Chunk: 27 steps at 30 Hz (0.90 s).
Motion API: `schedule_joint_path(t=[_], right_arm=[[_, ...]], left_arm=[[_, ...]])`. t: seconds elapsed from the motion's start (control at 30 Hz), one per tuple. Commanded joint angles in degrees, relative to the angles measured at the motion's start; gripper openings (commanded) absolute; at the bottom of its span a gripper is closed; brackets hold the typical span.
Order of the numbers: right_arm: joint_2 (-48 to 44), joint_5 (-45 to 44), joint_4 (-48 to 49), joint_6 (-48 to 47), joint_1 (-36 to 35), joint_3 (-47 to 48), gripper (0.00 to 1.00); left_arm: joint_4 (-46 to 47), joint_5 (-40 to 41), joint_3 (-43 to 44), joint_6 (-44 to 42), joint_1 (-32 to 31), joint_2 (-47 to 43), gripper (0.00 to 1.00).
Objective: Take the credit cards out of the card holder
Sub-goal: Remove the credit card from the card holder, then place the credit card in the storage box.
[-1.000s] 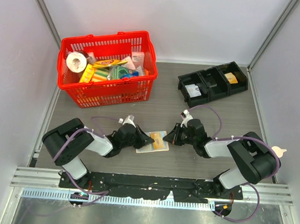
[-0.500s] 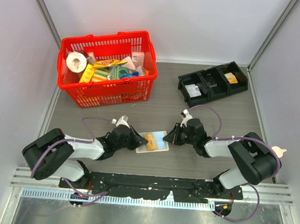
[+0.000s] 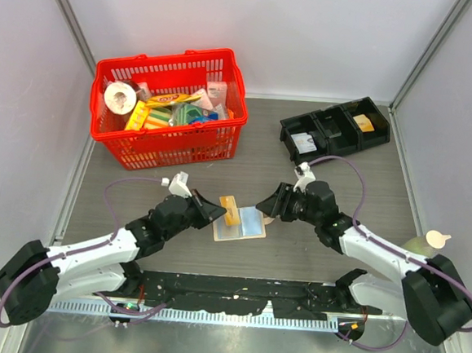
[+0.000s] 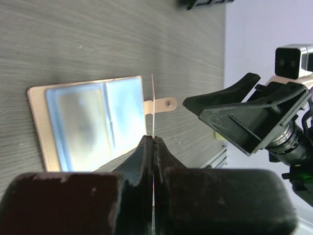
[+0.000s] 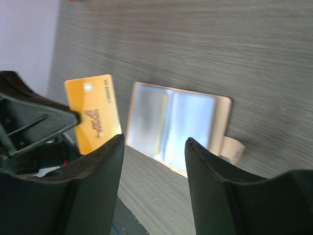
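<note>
While the left gripper is pinched fully closed on one edge of the yellow card, that card stands on edge, out of the sleeves and by the holder's left side. It looks thin, light and stiff with some spring, and its faces are slick. A flat pinch well in from the edge should keep it from pivoting or slipping.

Next to it, the holder lies open and flat on the table, shiny blue-grey sleeves facing up. Whether another card sits in them I cannot tell. The holder looks soft and light, so it would probably slide or fold if tugged. Any further card is best drawn by its exposed edge, along the sleeve, with the tan border pressed down.

Right of the holder, the right gripper hovers with its jaws apart and nothing between them, pointing down at the holder's right side but not touching it.
</note>
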<state>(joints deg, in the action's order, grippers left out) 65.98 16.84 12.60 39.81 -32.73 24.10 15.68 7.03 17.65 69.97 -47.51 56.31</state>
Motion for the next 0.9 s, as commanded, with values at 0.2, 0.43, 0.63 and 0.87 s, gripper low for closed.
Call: schedule_joint_path(t=[0.2,0.43,0.63,0.87], right_arm=[[-5.6,-0.1,21.1,15.0,-4.4,-2.8,0.63],[-0.7,-0.1,36.4,22.4,-6.9,-6.0,0.63],[2.7,0.5,45.3,25.6,-7.3,-7.7,0.55],[3.4,1.1,50.0,26.4,-7.3,-7.7,0.33]], left_arm=[[10.1,2.9,1.3,-2.1,0.0,-5.8,0.0],[19.1,2.6,-0.2,0.2,0.0,-5.7,0.0],[22.8,3.0,-0.7,1.0,0.0,-5.1,0.0],[24.0,2.3,-1.0,1.7,0.0,-4.2,0.0]])
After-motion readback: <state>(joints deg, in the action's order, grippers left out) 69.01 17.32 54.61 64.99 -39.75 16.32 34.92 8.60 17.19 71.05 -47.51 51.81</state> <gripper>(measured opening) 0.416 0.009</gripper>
